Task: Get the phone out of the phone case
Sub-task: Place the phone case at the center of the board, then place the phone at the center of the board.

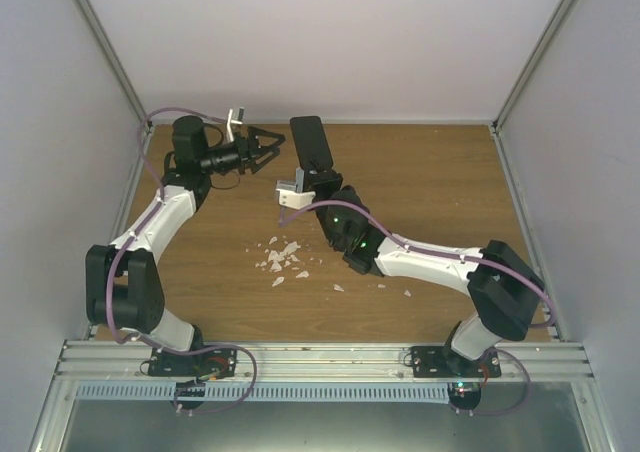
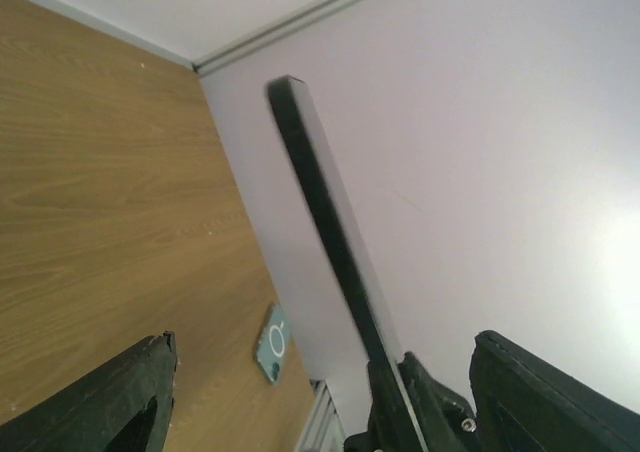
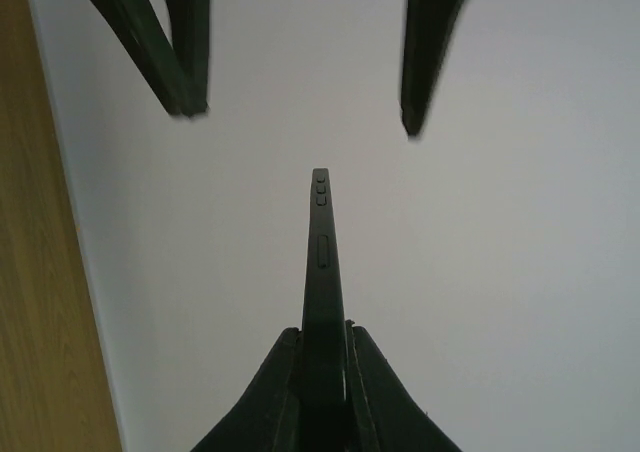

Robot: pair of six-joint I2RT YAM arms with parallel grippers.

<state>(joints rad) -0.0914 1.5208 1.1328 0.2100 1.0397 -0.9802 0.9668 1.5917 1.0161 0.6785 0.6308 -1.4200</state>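
Observation:
My right gripper [image 1: 322, 179] is shut on the lower end of a dark phone [image 1: 310, 142] and holds it up above the table's far middle. In the right wrist view the phone [image 3: 321, 262] stands edge-on between the pads [image 3: 365, 382], side buttons showing. My left gripper [image 1: 274, 152] is open just left of the phone, jaws spread wide and not touching it. Its fingers [image 3: 185, 42] show above the phone in the right wrist view. In the left wrist view the phone [image 2: 325, 212] rises between my open fingers [image 2: 130, 402]. A teal case with a white ring [image 2: 273, 342] lies flat on the table beyond.
White scraps [image 1: 283, 260] lie scattered on the wooden table [image 1: 430, 182] in the middle, in front of the right arm. White walls enclose the table on three sides. A metal rail [image 1: 320, 357] runs along the near edge.

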